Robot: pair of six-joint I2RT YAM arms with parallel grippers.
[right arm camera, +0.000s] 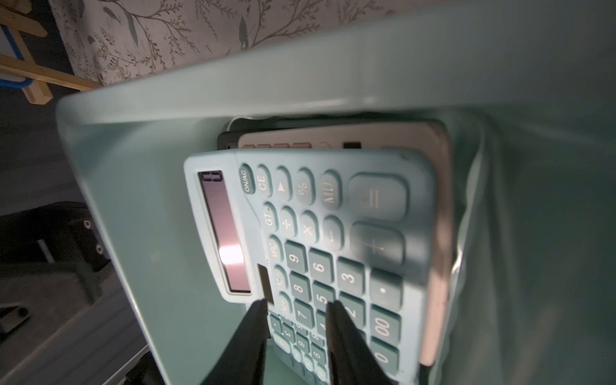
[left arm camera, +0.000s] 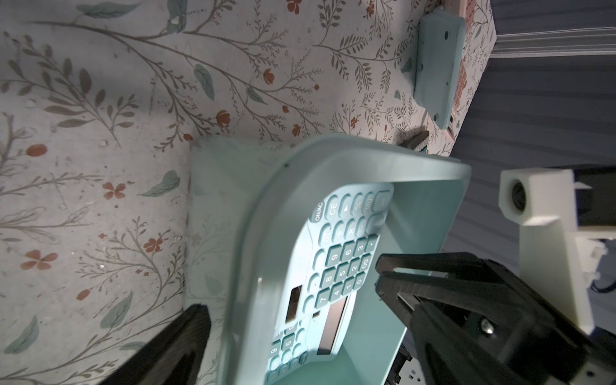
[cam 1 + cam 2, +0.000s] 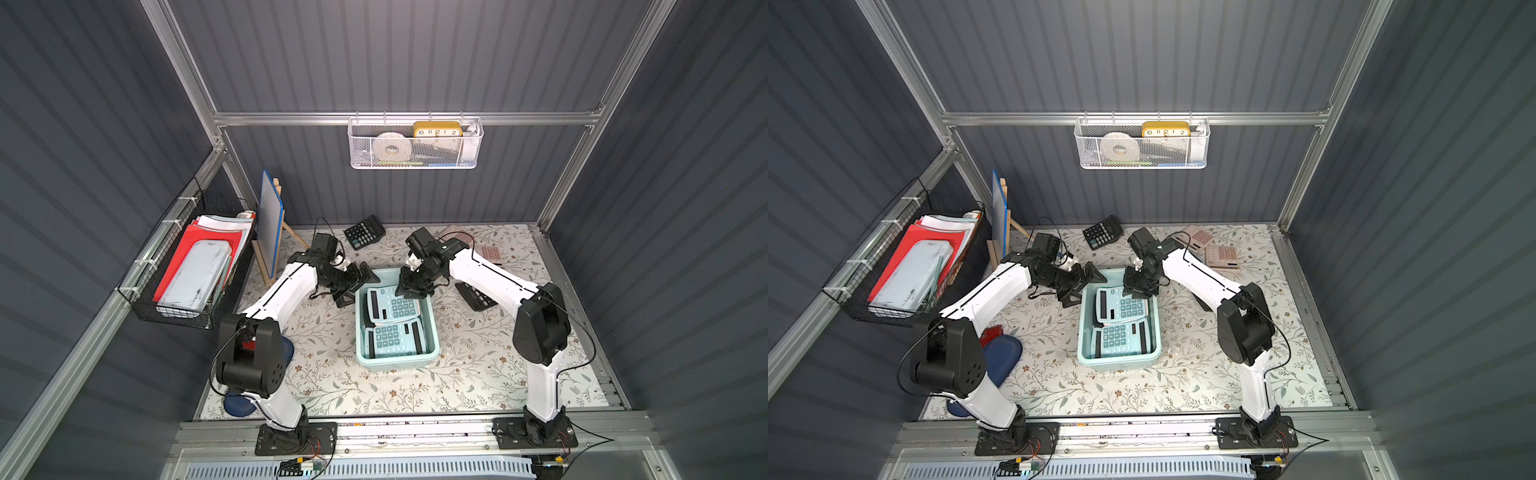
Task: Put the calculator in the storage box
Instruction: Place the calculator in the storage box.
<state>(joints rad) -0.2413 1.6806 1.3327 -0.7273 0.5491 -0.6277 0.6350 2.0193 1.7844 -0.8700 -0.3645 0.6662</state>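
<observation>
The pale mint storage box [image 3: 399,365] stands mid-table. A blue calculator [image 3: 392,305] lies tilted at its far end on top of a pink one [image 1: 440,233], and a second blue one [image 3: 392,338] lies at the near end. My right gripper [image 1: 298,303] hovers over the top calculator's keys. Its jaws are a little apart with nothing between them. My left gripper [image 2: 290,290] is wide open at the box's far left corner. One of its fingers [image 2: 190,333] is outside the box wall [image 2: 333,156] and the other is over the inside.
A black calculator [image 3: 364,231] lies at the back, and two pink ones [image 3: 1223,255] lie at the back right. Another black one [image 3: 476,296] sits under the right arm. A whiteboard easel [image 3: 271,228] and a black wire basket [image 3: 187,270] stand on the left. A white mesh basket [image 3: 415,143] hangs on the wall.
</observation>
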